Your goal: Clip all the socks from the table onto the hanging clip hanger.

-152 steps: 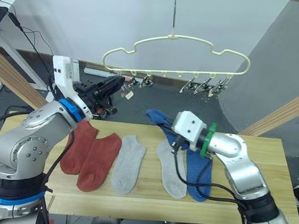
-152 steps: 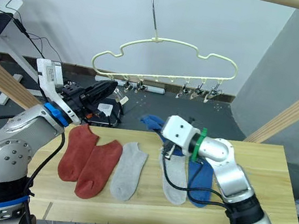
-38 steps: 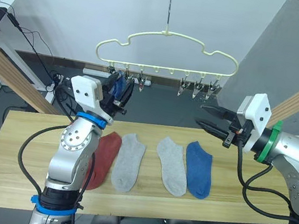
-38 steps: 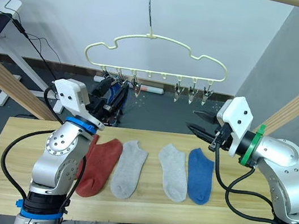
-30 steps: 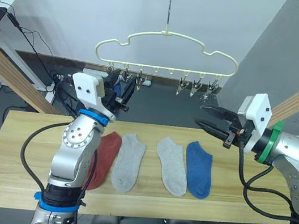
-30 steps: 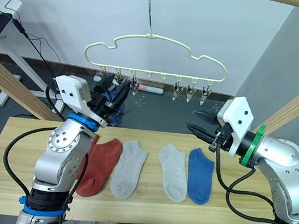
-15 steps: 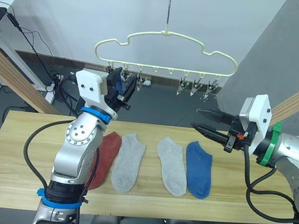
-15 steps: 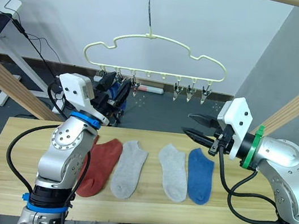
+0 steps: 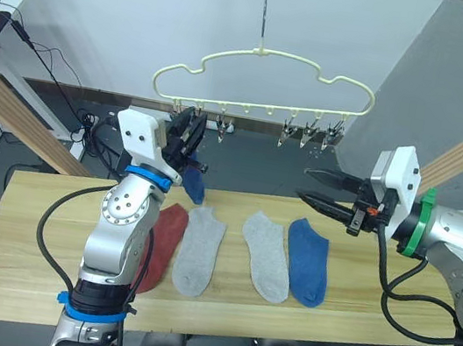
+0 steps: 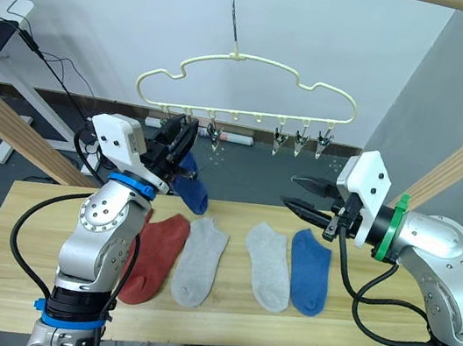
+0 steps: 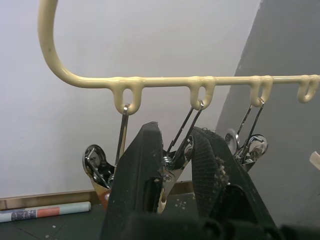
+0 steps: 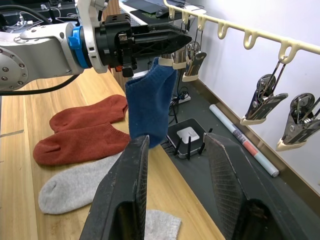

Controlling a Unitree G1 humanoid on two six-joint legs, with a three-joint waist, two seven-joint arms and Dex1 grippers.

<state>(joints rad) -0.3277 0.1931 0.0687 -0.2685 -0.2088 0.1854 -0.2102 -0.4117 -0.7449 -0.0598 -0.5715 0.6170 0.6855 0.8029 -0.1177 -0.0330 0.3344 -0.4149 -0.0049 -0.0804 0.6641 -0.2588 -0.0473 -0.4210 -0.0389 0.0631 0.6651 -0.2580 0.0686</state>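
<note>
The left gripper (image 11: 175, 165), fingers narrowly parted around a metal clip (image 11: 172, 162) on the clip hanger (image 9: 269, 52), has 1 blue sock (image 12: 148, 110) hanging just below it, while the right gripper (image 9: 313, 188), partly open and empty, hovers above 5 socks (image 9: 267, 254) on the table (image 9: 27, 228).

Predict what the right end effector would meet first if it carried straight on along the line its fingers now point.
Probably the hanging blue sock, which sits between the open right end effector fingers in its wrist view, with the left end effector just above it at the clip hanger. Depth is unclear, so it might pass below.
</note>
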